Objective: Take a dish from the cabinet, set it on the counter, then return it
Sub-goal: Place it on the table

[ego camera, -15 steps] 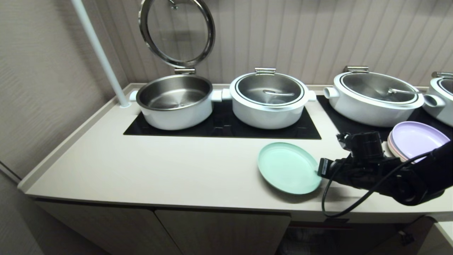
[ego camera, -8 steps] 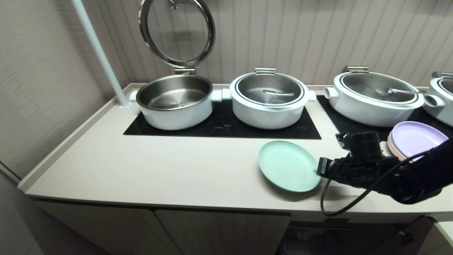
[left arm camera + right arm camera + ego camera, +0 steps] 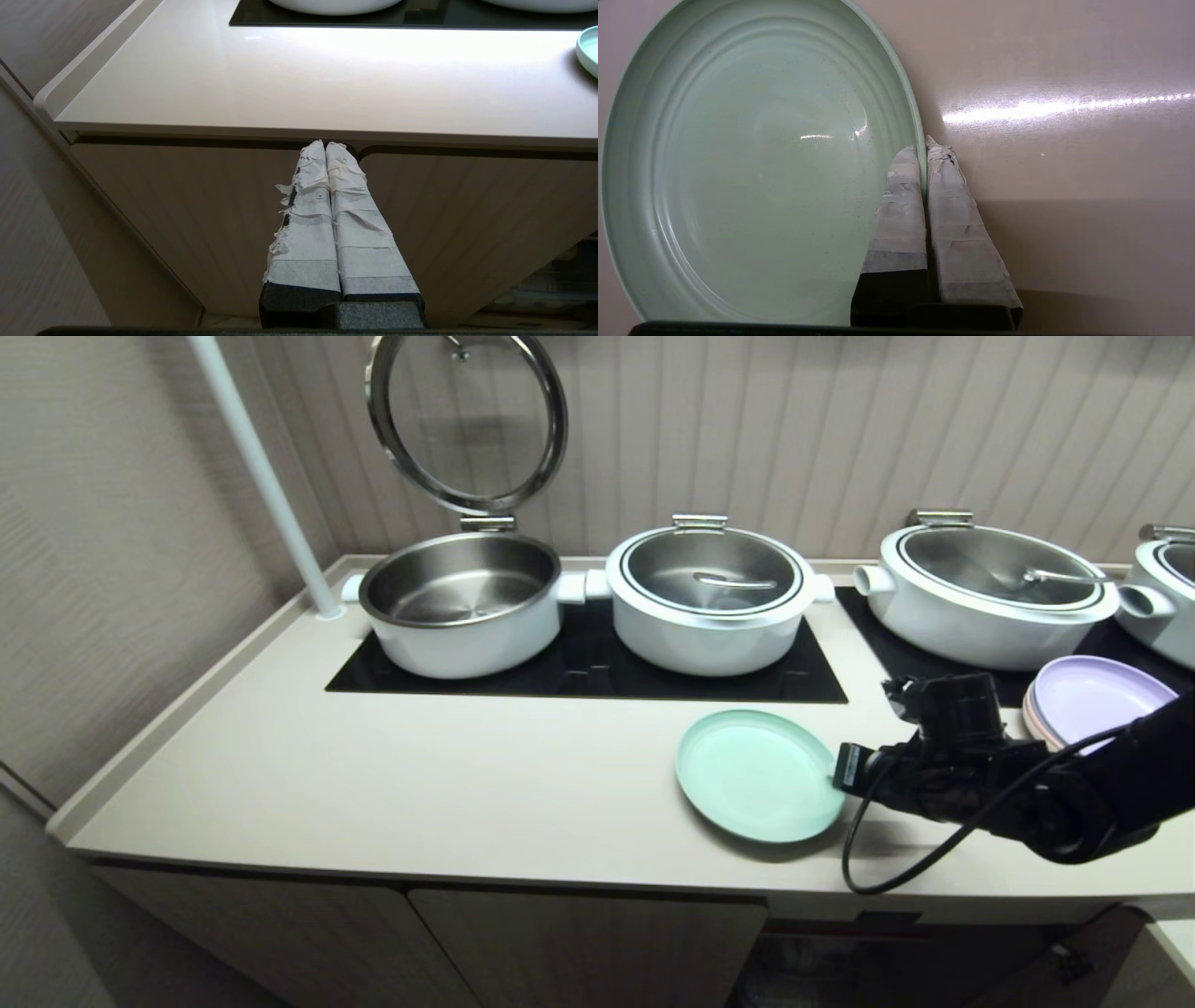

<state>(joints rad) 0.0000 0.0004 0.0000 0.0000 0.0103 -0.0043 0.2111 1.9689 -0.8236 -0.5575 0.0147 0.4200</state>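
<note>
Since a second ago, the dish (image 3: 758,776) has slid a little to the left along the counter (image 3: 420,775), and the right gripper (image 3: 840,773) has gone with it. That gripper is clamped narrow on the dish's right rim, one finger above the rim and one outside it. The dish sits near the counter's front edge, just in front of the black cooktop (image 3: 588,667), and whether it lies flat or is slightly lifted cannot be told.

The counter is smooth and cream with a raised lip. Behind it is a ribbed beige wall (image 3: 840,429), and a white pole (image 3: 261,476) rises from the back left corner. On the cooktop stand white pots: an open pot (image 3: 462,602) with its glass lid (image 3: 467,420) tipped upright, and a covered pot (image 3: 711,597) beside it. Further right are another covered pot (image 3: 990,593) and part of a fourth. A lilac plate (image 3: 1097,695) tops a small stack at the right edge, behind the arm. Below the counter are the cabinet (image 3: 579,943) doors.

The right wrist view shows what the head view cannot: taped fingers (image 3: 896,224) pinching the dish rim, with ridged rings inside the dish.

The left wrist view shows the left gripper (image 3: 326,145), absent from the head view. Its taped fingers are pressed together, empty, in front of the cabinet doors below the counter edge.
</note>
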